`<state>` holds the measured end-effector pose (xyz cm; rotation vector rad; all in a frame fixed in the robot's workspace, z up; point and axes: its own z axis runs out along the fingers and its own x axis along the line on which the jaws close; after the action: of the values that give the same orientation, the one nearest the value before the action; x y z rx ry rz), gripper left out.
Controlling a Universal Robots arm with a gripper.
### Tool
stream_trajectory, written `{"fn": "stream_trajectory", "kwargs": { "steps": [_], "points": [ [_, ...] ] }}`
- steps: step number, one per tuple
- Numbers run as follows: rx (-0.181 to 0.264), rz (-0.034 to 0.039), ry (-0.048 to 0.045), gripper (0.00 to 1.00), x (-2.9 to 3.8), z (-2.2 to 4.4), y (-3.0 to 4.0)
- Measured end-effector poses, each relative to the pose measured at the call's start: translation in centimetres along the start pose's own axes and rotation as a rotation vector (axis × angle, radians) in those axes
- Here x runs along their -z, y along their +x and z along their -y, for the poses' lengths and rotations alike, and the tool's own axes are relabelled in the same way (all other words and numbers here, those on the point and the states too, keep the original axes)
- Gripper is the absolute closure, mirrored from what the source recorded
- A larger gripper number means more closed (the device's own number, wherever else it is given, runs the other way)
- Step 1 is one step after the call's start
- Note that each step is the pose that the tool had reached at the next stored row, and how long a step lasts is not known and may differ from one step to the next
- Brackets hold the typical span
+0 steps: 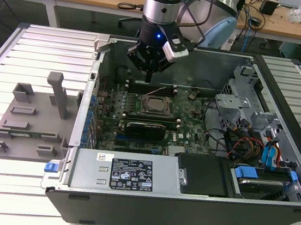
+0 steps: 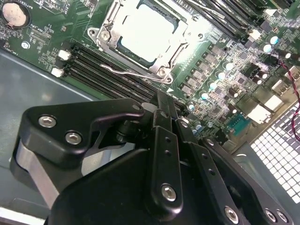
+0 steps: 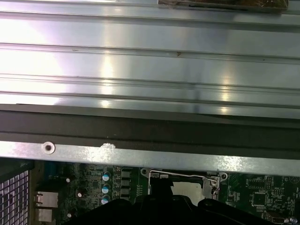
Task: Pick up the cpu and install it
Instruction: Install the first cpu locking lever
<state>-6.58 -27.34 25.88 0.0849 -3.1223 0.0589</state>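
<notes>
**Gripper above a seated cpu: late stage of installation**

In the second wrist view, nearest the camera, the gripper [image 2: 161,101] has its fingers drawn together to a narrow tip and carries nothing. Just past the tip run the dark memory slots [image 2: 108,70]. Beyond them the cpu [image 2: 147,30] lies flat inside the socket frame [image 2: 185,35]: a pale, silvery square lid, bright under the light and level with the frame. A wire lever [image 2: 129,72] stands raised from the frame's corner, angled out over the memory slots; it is not latched.

In the exterior view the gripper [image 1: 147,78] hangs over the board, just short of the cpu [image 1: 154,105], within the open case [image 1: 82,175].

Judged from this, placement is done. Any further move calls for clearance from the slots and lever.
</notes>
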Motion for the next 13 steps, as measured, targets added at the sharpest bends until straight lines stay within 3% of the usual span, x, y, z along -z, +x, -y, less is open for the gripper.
{"fn": "stream_trajectory", "kwargs": {
  "steps": [9, 12, 13],
  "points": [
    [0.0, 0.0003, -0.0016, 0.89, -0.08, -0.01, 0.09],
    [0.001, 0.0009, -0.0148, 0.89, -0.2, 0.04, 0.34],
    [0.001, 0.0017, -0.0279, 0.89, -0.26, 0.15, 0.42]
  ]
}}
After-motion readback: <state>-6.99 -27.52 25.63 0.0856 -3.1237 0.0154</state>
